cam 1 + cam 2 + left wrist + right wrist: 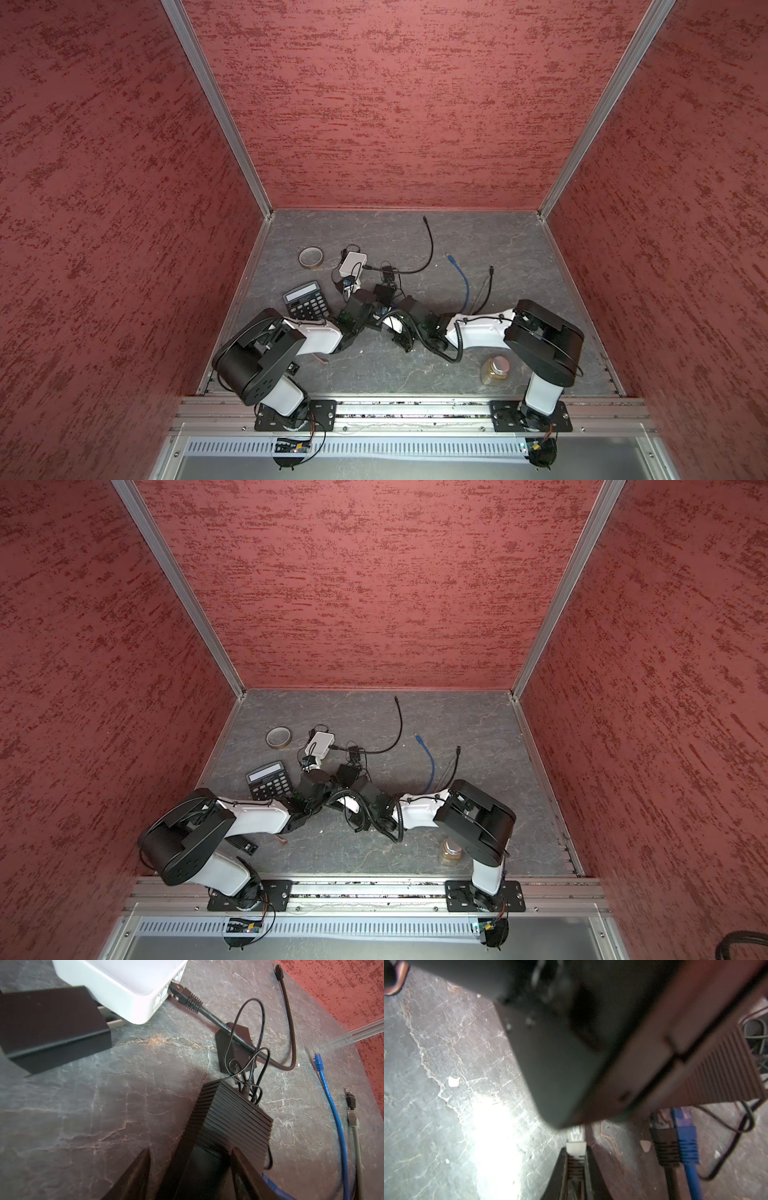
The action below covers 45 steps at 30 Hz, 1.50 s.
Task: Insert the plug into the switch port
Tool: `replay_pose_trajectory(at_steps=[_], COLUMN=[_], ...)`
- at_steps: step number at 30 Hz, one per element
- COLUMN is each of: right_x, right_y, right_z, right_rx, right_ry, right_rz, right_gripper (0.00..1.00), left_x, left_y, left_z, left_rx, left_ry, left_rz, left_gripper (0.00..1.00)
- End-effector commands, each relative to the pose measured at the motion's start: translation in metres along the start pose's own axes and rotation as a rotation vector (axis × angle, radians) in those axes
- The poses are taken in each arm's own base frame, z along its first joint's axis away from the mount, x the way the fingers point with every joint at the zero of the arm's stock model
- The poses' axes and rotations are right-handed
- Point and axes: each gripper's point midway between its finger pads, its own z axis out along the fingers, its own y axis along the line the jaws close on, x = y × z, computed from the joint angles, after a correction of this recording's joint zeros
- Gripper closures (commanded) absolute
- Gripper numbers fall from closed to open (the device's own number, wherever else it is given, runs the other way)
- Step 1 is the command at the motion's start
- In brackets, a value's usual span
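The switch point(234, 1118), a black ribbed box, sits at the middle of the table point(383, 294) point(347, 774). My left gripper point(190, 1149) straddles it, open. One finger point(135, 1176) stands clear of the switch with a strip of table showing between them, and the other is close against its side. My right gripper point(576, 1149) is shut on the grey plug point(576, 1147). The plug's clear tip points at the switch's near edge point(654, 1088) and is partly hidden under it. A black plug point(665, 1147) and a blue plug point(686, 1140) sit in ports beside it.
A white box point(352, 264) has a black cable point(187, 998) plugged in. Nearby are a black adapter point(234, 1047), a black block point(52, 1028), a calculator point(305, 300), a tape roll point(311, 257) and a jar point(496, 370). Loose blue cable point(461, 278) lies right.
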Motion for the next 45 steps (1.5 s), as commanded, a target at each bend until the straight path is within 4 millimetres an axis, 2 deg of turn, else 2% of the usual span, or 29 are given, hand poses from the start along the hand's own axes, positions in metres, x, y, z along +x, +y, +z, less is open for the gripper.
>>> replay_pose_trajectory(at_steps=[1,9,15,20,22,26,30,34,41,45], right_x=[-0.138,-0.162,-0.187,-0.198,-0.198,-0.185,-0.162,-0.136,-0.104,-0.086], right_y=[0.021,0.024,0.019,0.017,0.019,0.020,0.017,0.012,0.007,0.004], right_z=[-0.034,-0.039,-0.054,-0.068,-0.067,-0.061,-0.057,-0.052,-0.045,-0.040], right_rx=[-0.078,-0.074,-0.045,-0.023,-0.035,-0.041,-0.017,0.018,0.060,0.083], right_ry=[-0.518,-0.590,-0.688,-0.785,-0.785,-0.746,-0.695,-0.625,-0.538,-0.490], right_rz=[-0.151,-0.237,-0.236,-0.217,-0.221,-0.214,-0.199,-0.193,-0.202,-0.207], right_gripper=[0.95,0.95,0.97,0.98,0.98,0.98,0.98,0.97,0.94,0.92], left_x=[0.077,0.087,0.092,0.094,0.096,0.096,0.089,0.077,0.054,0.043], left_y=[-0.064,-0.086,-0.088,-0.090,-0.090,-0.089,-0.080,-0.073,-0.065,-0.058], left_z=[-0.015,-0.022,-0.022,-0.021,-0.021,-0.019,-0.020,-0.023,-0.029,-0.030], left_rx=[0.279,0.376,0.381,0.410,0.421,0.425,0.392,0.352,0.272,0.234], left_ry=[0.309,0.328,0.328,0.319,0.322,0.324,0.307,0.282,0.235,0.219], left_rz=[-0.013,0.017,-0.005,-0.063,-0.080,-0.087,-0.080,-0.058,-0.001,0.003], left_gripper=[0.39,0.39,0.39,0.39,0.39,0.39,0.39,0.39,0.36,0.25])
